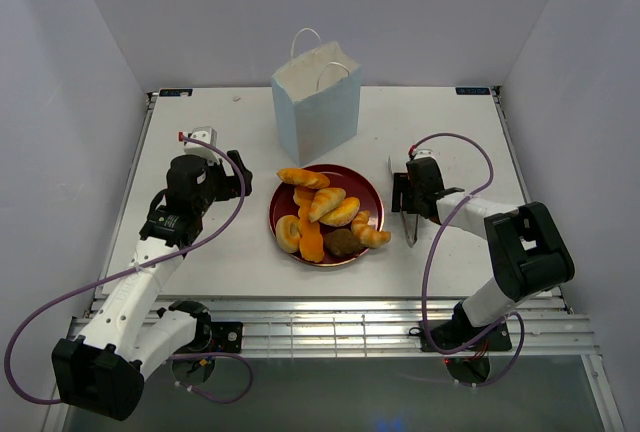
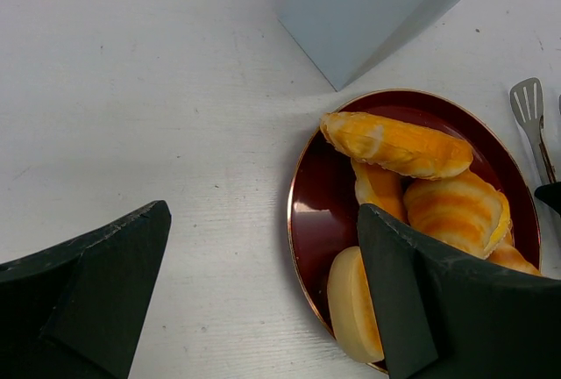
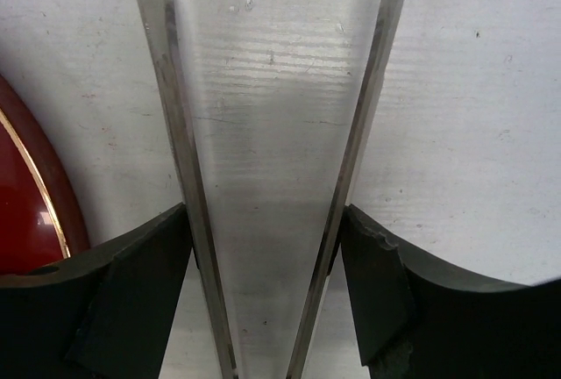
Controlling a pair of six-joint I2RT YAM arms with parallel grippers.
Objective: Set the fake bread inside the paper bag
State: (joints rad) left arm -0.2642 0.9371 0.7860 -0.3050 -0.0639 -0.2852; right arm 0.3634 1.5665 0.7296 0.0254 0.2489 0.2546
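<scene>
Now your right tool [image 3: 267,252] clasps the metal tongs [image 3: 171,133] by both arms; your left tool [image 2: 263,221] gapes wide. Pinch the fake bread [image 2: 399,144] mid-body: likely light, stiff, slippery.

The small upright paper bag [image 1: 316,102] is pale blue outside and white within. The round glossy plate [image 1: 366,184] is dark red with a thin gold rim line. On it, the fake bread [image 1: 325,202] is golden-brown banded with orange. Near six o'clock lies a plain orange stick [image 1: 311,244], and at five a dark brown piece [image 1: 342,242], seemingly unpatterned. The silver metal tongs [image 3: 166,89] gleam on the white table [image 1: 200,242].
</scene>
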